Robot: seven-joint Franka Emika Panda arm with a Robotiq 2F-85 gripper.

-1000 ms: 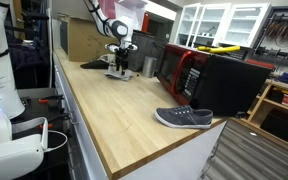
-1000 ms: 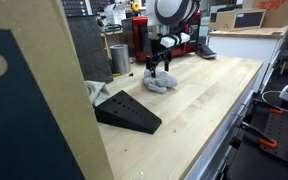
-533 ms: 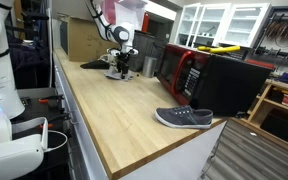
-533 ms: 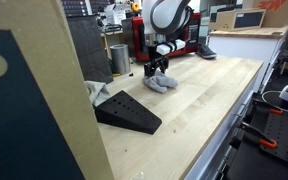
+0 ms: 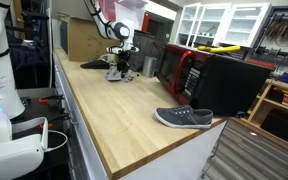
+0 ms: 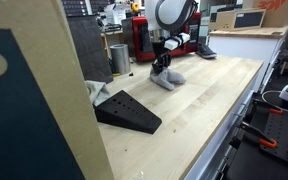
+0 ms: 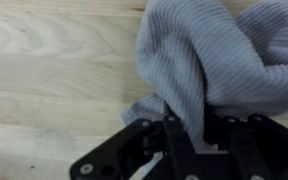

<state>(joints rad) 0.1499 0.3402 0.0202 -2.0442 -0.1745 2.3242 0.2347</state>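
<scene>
A crumpled grey cloth (image 7: pixel 219 55) lies on the wooden tabletop (image 7: pixel 54 70). In the wrist view a fold of it runs down between the two black fingers (image 7: pixel 171 135), and my gripper (image 7: pixel 198 128) is shut on that fold. In both exterior views the arm reaches down over the table, with the gripper (image 6: pixel 162 66) (image 5: pixel 121 64) right on top of the cloth (image 6: pixel 169 79) (image 5: pixel 116 74). The fingertips are buried in the fabric.
A black wedge (image 6: pixel 127 110) lies near the cloth, with a metal cup (image 6: pixel 119 58) behind it. A red and black microwave (image 5: pixel 199 75) stands along the table's side. A grey shoe (image 5: pixel 184 117) lies near the front corner. A cardboard box (image 5: pixel 84 40) stands behind the arm.
The jaws have gone from wide open to shut on the cloth. The gripper has dropped onto the cloth, which is now bunched up between the fingers.
</scene>
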